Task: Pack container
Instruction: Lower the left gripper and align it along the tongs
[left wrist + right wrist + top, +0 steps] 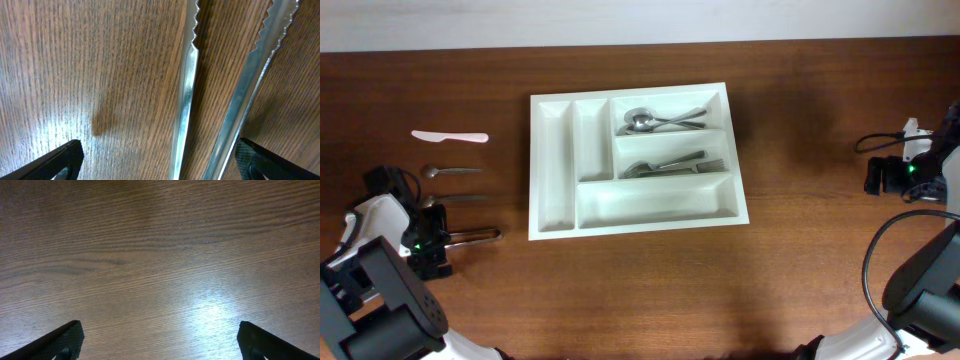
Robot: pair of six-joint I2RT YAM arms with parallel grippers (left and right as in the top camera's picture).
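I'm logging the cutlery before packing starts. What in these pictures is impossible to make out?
- Overhead: the spoons and forks in the container overlap and are too small to count.
- Left wrist: the serrated metal utensil at the open left claw is cut off at top and bottom; type unclear.

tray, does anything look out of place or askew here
The tray sits slightly crooked on the table. Spoons and forks lie inside separate compartments; nothing spilled or damaged. A white knife lies outside, left of it.
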